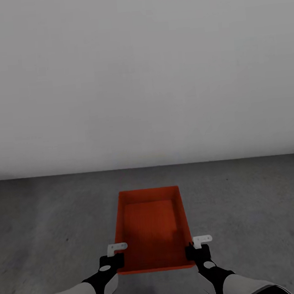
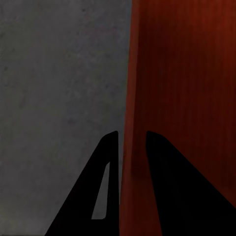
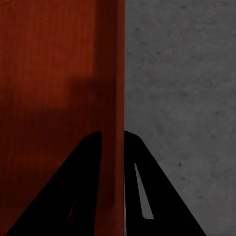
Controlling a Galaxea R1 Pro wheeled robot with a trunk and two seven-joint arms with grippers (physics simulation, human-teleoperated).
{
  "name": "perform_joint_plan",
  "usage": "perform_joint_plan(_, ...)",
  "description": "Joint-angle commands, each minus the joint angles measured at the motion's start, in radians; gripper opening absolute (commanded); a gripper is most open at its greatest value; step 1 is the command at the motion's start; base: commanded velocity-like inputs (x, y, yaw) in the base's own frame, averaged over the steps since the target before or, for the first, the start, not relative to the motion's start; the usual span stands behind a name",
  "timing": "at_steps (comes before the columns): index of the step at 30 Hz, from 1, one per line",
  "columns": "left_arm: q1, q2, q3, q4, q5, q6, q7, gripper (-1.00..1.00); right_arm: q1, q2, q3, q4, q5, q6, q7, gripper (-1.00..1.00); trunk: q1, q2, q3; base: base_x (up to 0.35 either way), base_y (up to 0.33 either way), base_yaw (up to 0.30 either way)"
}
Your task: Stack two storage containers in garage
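Observation:
One orange-red storage container, open-topped and empty, lies lengthwise in front of me over the grey concrete floor of the garage. Whether it touches the floor I cannot tell. My left gripper is shut on its left wall near the close corner. In the left wrist view the left gripper has one finger on each side of the container wall. My right gripper is shut on the right wall the same way. The right wrist view has the right gripper straddling the container wall.
A plain pale grey wall rises a short way beyond the container's far end and meets the floor in a straight line. Bare concrete spreads to both sides of the container.

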Motion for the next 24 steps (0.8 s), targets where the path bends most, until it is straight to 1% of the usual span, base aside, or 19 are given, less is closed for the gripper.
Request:
perform_joint_plan(1,-0.001,0.007,0.028,-0.001,0.007,-0.063,0.015,-1.00,0.000,0.001,-0.022,0.002,0.006,0.002,0.001,-1.00,0.004,-0.008,-0.004,0.000,0.000,0.000)
perform_joint_plan(24,-0.001,0.007,0.028,-0.001,0.007,-0.063,0.015,-1.00,0.000,0.001,-0.022,0.002,0.007,0.001,0.001,-1.00,0.092,-0.169,-0.076,0.000,0.000,0.000)
